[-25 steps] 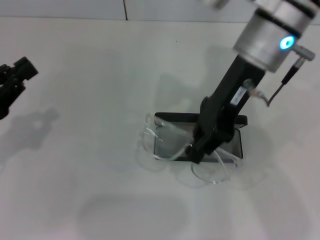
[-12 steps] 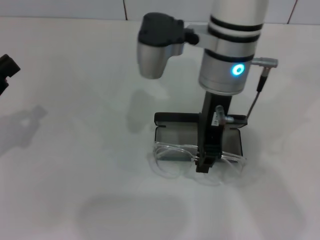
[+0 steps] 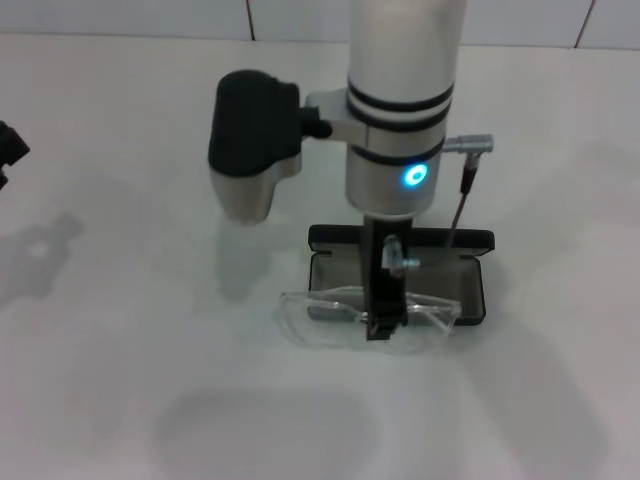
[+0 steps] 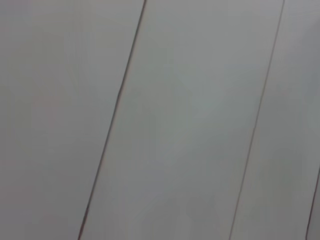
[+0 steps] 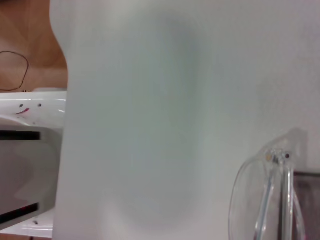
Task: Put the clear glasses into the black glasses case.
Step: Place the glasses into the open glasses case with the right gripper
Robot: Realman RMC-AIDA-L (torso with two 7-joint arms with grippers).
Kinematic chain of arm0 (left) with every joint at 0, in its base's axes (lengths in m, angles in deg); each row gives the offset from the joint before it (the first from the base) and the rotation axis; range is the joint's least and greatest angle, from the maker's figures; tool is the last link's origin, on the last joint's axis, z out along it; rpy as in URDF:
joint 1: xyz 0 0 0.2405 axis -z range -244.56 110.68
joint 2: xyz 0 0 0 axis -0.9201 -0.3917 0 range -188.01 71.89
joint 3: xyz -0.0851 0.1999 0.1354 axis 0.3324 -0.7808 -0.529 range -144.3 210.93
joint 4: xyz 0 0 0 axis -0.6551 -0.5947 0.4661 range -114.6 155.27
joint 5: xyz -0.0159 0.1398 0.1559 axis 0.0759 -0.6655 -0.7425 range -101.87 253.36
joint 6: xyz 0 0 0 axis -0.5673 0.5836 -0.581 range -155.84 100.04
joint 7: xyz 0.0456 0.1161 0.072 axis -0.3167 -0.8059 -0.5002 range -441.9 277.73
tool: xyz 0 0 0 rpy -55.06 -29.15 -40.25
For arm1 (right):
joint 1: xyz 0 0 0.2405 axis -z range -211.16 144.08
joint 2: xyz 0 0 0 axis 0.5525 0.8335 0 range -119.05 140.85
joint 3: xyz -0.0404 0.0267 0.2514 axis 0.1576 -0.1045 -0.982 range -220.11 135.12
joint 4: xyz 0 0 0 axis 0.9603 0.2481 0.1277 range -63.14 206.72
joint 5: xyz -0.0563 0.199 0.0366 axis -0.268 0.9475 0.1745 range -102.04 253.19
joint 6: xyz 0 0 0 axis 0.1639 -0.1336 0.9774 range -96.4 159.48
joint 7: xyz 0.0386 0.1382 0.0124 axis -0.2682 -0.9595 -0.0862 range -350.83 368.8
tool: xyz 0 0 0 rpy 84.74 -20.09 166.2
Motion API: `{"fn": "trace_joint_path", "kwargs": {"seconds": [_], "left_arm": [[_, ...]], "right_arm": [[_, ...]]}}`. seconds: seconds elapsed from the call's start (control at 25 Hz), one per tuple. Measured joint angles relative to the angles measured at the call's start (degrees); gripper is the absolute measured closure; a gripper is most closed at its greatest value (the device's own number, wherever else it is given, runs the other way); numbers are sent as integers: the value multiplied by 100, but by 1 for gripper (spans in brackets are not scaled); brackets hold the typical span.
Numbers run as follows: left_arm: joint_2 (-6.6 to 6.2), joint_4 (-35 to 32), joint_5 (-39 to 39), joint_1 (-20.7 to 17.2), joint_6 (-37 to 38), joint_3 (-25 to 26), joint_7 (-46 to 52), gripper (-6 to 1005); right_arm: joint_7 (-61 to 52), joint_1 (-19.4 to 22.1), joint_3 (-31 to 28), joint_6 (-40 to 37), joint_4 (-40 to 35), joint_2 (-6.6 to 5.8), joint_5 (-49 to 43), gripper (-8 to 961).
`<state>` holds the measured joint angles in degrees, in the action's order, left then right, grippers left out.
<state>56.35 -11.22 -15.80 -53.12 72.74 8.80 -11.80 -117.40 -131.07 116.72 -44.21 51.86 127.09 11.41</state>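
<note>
The black glasses case (image 3: 470, 285) lies open on the white table, lid standing at the far side and grey lining showing. The clear glasses (image 3: 325, 315) hang level over the case's near edge, reaching past its left end. My right gripper (image 3: 380, 328) points straight down and is shut on the glasses at their bridge. In the right wrist view one lens end and a folded arm of the glasses (image 5: 272, 200) show beside a corner of the case (image 5: 306, 195). My left gripper (image 3: 8, 152) is barely in view at the table's far left edge.
The white table (image 3: 150, 380) stretches bare around the case. The right arm's silver wrist and black camera housing (image 3: 255, 130) hang over the table behind the case. The left wrist view shows only pale panels with seams (image 4: 115, 115).
My right arm has turned and shifted left, carrying the glasses from a tilted pose to level along the case's near edge. The left gripper has drawn back toward the left edge.
</note>
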Motion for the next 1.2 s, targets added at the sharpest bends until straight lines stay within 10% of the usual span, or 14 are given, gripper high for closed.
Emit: {"fn": "trace_joint_path", "kwargs": {"seconds": [0.28,0.6,1.2], "left_arm": [[-14,0,13,-88,-13,0,0,874],[-15,35,17,-16,-13,-1,35,874],[-6,54,-3,18,14,-36,47,872]], "right_arm": [[-706,604,-1598,-13,-1084,-12,-2396,840],[-1662,2408,-4422,-1476,-3561,2,-6185,841],[-2143,3011,-4853,-1966,-4216,0,-6621,838]]}}
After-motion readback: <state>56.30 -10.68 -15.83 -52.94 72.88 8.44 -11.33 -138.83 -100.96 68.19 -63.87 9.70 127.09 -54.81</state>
